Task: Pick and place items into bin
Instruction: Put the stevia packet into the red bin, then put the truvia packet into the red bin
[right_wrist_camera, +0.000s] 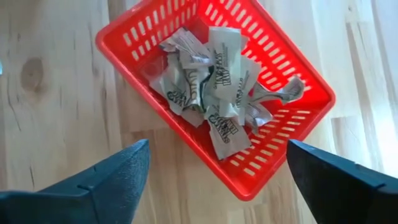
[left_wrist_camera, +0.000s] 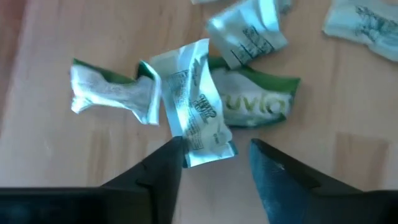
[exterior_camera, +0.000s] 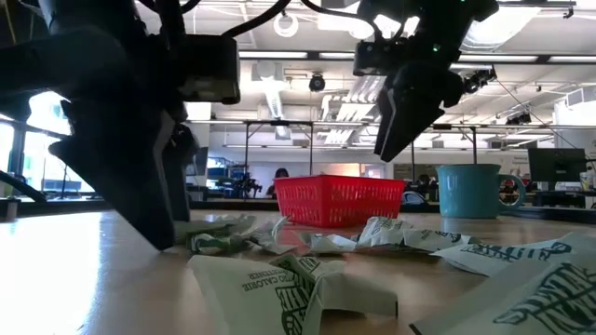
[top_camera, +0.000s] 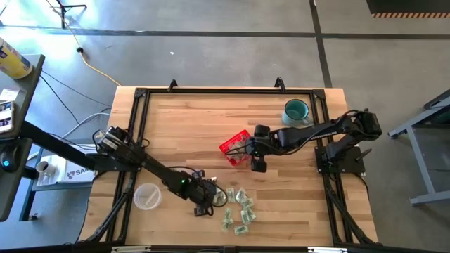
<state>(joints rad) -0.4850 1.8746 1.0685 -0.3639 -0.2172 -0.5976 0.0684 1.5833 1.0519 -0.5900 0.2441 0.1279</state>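
Packets (top_camera: 239, 209) lay scattered on the near counter (top_camera: 183, 133) (about a dozen left); several filled the bin (right_wrist_camera: 217, 93). My right jaws (right_wrist_camera: 217, 180) gaped empty; left jaws (left_wrist_camera: 214, 168) straddled one, half-open.

You're looking at two arms built of dark, near-black links with rounded joint housings. The left arm (top_camera: 140, 160) shows a small green light by its wrist and a pale labelled block at its shoulder; the right arm (top_camera: 323, 130) stands on a black base. Each ends in two matte black, wedge-shaped fingers (right_wrist_camera: 118, 177).
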